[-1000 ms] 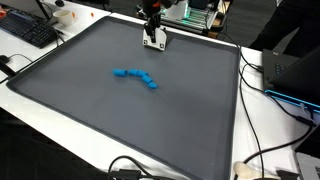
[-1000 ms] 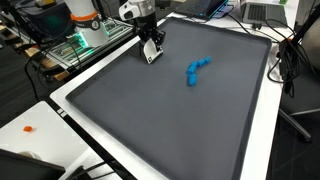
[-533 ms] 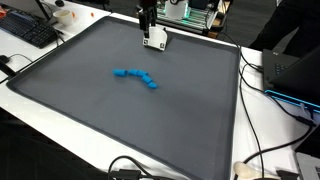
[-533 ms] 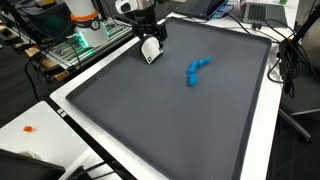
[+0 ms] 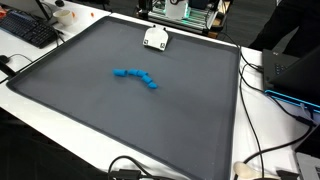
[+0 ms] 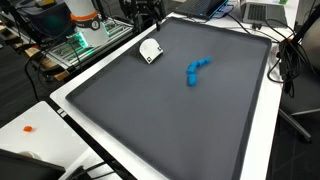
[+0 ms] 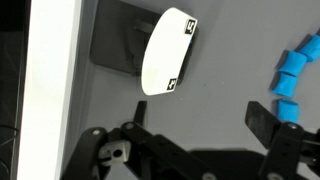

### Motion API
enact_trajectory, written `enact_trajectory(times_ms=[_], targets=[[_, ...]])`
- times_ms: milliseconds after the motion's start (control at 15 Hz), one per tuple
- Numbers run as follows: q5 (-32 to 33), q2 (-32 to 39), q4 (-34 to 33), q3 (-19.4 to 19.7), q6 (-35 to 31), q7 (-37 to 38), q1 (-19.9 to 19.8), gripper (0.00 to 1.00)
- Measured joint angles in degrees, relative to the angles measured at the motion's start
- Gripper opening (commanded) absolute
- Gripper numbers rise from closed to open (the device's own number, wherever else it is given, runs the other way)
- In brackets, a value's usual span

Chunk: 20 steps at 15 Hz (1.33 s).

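Observation:
A small white curved object (image 5: 155, 39) with black markings lies on the dark grey mat (image 5: 90, 120) close to its far edge; it shows in both exterior views (image 6: 150, 51) and in the wrist view (image 7: 165, 52). My gripper (image 7: 200, 112) hangs open above it, apart from it, with nothing between the fingers (image 7: 262, 118). In an exterior view the gripper (image 6: 147, 12) sits high at the frame's top edge. A blue chain of small blocks (image 5: 136, 77) lies near the mat's middle, and it also appears in the wrist view (image 7: 293, 75).
The mat sits in a white table border (image 6: 70, 95). A keyboard (image 5: 28, 30), cables (image 5: 262, 160), a laptop (image 6: 262, 12), lit electronics (image 6: 80, 45) and a small orange piece (image 6: 28, 128) lie around the outside.
The gripper opened, let go of the white object and rose away from it. The white object stays on the mat. The blue chain has not moved.

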<state>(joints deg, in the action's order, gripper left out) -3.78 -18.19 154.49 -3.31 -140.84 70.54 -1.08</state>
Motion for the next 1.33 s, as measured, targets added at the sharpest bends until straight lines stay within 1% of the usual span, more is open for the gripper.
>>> enact_trajectory(times_ms=[267, 467, 800, 1133, 1200, 1333], targets=[[6.2, -3.7, -6.8, -2.2, 9.8, -4.6, -0.1, 1.0], [9.2, -3.3, -13.2, -3.9, 14.1, -10.2, 0.0, 1.0], [9.8, 1.1, -21.3, -5.1, 13.8, -23.2, 1.3, 1.0], [9.6, 6.5, -26.5, -5.2, 11.3, -38.0, 3.0, 1.0], [9.5, 7.3, -27.1, -5.1, 11.1, -40.0, 3.1, 1.0], [9.5, 8.2, -27.9, -5.1, 10.8, -41.5, 3.2, 1.0]])
